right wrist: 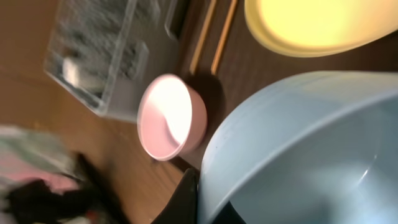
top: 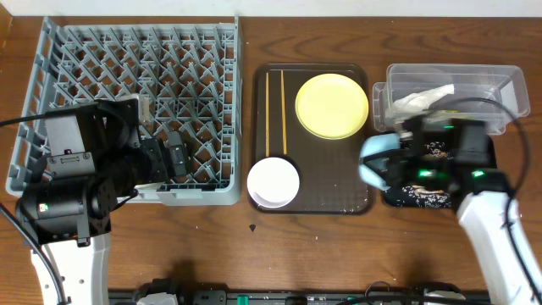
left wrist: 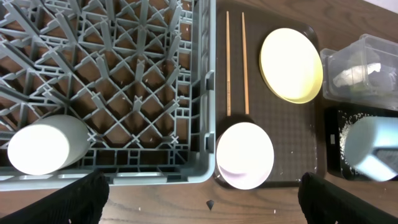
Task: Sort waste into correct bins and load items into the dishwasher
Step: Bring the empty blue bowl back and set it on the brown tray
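right pincer: your right pincer [top: 394, 159] is clamped on the rim of the light blue bowl [top: 377, 161]
blue bowl: held up and tilted, over the left edge of the black tray [top: 417, 197], just beside the brown tray [top: 339, 182]
left pincer: your left pincer [top: 174, 157] has its fingers wide apart, holding nothing, over the near edge of the dish rack [top: 135, 59]
rack: a white cup [left wrist: 46, 144] stands midway along its near edge
brown tray: yellow plate [top: 332, 105], white bowl [top: 273, 181] and two chopsticks [top: 284, 110] lie on it
clear tub: the tub [top: 500, 85] holds the napkin [top: 419, 100]
rice scraps: scraps [left wrist: 339, 134] speckle the black tray
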Robot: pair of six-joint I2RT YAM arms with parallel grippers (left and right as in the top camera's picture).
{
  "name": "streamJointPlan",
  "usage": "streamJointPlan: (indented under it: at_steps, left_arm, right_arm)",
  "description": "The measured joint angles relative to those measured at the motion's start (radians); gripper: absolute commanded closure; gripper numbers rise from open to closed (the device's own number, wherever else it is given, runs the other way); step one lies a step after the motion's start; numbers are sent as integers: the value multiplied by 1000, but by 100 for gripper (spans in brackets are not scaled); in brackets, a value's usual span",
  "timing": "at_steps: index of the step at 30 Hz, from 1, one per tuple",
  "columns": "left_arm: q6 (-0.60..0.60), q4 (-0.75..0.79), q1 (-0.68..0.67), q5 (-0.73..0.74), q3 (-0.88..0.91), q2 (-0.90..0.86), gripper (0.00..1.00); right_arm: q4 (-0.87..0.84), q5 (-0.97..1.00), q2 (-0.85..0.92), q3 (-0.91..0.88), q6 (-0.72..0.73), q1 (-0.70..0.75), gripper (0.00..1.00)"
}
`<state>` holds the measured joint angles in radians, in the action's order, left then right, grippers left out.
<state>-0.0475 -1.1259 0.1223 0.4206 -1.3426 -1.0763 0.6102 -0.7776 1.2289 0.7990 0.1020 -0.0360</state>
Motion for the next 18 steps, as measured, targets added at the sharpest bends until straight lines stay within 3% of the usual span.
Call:
streamJointPlan:
  at_steps: [6,12,14,16,18]
  left_arm:
    - [0,0,0,0,0,0,2]
    - [0,0,0,0,0,0,2]
    - [0,0,0,0,0,0,2]
    - [0,0,0,0,0,0,2]
    - [0,0,0,0,0,0,2]
  right_arm:
    - [-28,443,32,2,86,-371,99]
    - [-138,660,185,2,115,-555,97]
    - [-143,685,232,2,126,-577,82]
    - [-140,709,264,2,137,-586,59]
    - [-126,717,268,6,140,-586,49]
